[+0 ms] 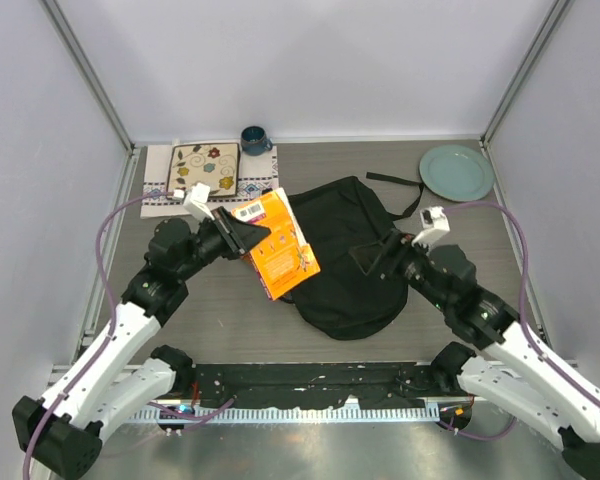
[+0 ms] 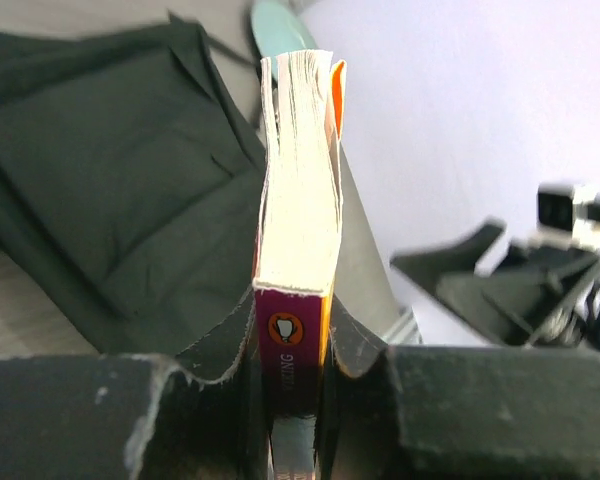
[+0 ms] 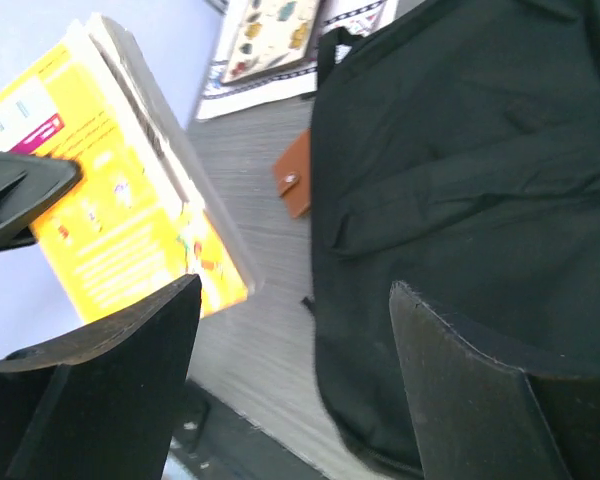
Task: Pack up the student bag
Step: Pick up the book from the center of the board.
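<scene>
Pinches book [image 1: 280,245] in left gripper [image 2: 292,305] at student bag's [image 1: 345,270] 9 o'clock, holds right gripper [image 3: 295,290] spread, has nothing visibly packed yet

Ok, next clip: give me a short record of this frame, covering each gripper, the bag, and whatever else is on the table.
left gripper: shut on the orange book, clamped across its covers and held up off the table by the bag's left side
right gripper: open, holding nothing, over the student bag
student bag: lying flat mid-table; whether it is unzipped cannot be told
brown pouch: on the table beside the bag
far edge: blue mug, patterned mat, green plate
</scene>
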